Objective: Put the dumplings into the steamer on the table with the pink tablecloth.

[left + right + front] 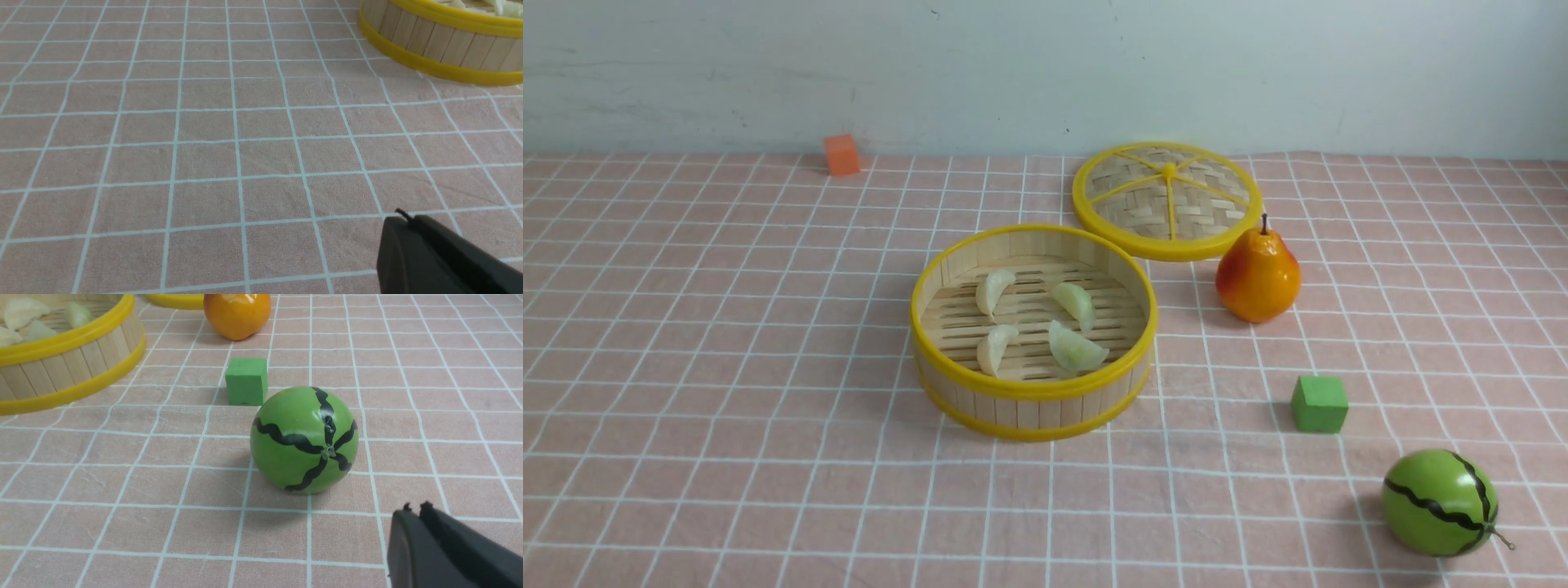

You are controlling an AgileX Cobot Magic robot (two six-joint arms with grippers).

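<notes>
The steamer [1033, 384] stands mid-table on the pink tablecloth [727, 367]. Several pale dumplings [1076, 347] lie on its slatted floor. Neither arm shows in the front view. In the left wrist view my left gripper [406, 220] is shut and empty above bare cloth, with the steamer's wall [441, 45] some way off. In the right wrist view my right gripper [416, 510] is shut and empty, close to the toy watermelon [304, 439]; the steamer [61, 371] with dumplings [24, 312] is further off.
The woven lid [1168, 200] lies behind the steamer. A toy pear [1258, 273] stands right of it. A green cube [1319, 403] and the watermelon [1437, 502] sit at the front right. An orange cube [841, 154] sits at the back left by the wall.
</notes>
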